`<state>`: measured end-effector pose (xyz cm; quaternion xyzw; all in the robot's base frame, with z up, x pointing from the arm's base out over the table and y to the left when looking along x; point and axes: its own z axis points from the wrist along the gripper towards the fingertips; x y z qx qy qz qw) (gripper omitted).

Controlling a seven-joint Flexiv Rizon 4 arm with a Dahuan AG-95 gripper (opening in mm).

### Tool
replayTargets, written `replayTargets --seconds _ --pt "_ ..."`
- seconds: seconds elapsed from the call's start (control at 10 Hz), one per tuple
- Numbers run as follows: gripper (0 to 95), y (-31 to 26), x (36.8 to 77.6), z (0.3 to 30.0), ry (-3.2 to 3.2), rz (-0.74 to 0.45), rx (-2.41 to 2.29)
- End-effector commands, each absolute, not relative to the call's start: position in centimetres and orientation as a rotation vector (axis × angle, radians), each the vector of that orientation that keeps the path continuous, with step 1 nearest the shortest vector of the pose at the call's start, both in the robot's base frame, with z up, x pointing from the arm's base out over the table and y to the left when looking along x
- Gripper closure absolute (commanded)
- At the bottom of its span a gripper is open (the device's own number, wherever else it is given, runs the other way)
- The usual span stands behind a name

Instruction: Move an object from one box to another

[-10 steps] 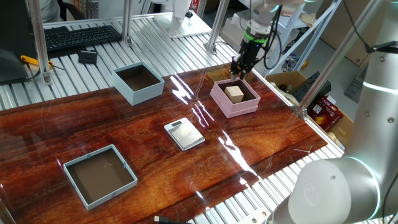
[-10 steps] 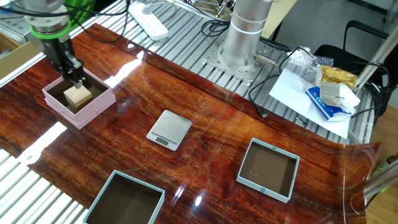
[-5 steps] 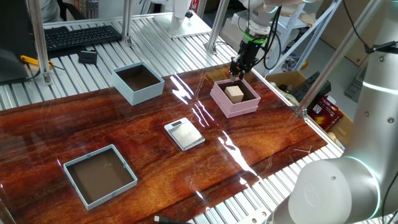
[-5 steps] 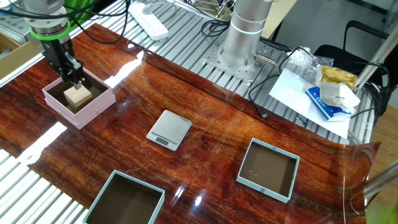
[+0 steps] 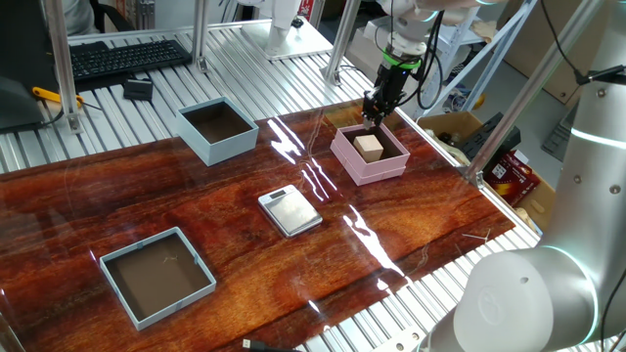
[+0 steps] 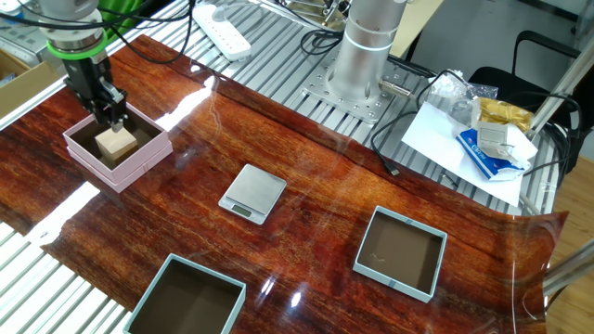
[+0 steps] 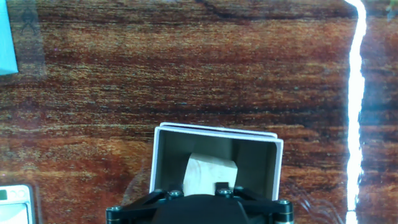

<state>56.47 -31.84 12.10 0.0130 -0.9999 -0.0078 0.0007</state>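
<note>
A glossy, reddish wood-grain worktop is being lit by bright streaks of glare. A pink box is sitting near one edge, a flat silver scale near the middle, a tall-walled light blue box and a shallower grey-blue tray well apart from it.

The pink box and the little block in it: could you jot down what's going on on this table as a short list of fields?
Pink box: near one end of the wooden table, low walls
Block: tan cube, resting inside the pink box
Gripper: pointing down, just above the block at the box's far side
Tall blue box: nothing inside
Shallow grey-blue tray: nothing inside
Silver scale: flat on the table between the boxes
</note>
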Motion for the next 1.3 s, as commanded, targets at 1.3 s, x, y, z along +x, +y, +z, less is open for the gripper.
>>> replayTargets --seconds 1.3 --pt "95.0 -31.76 56.35 12.15 -3.093 -0.057 0.045"
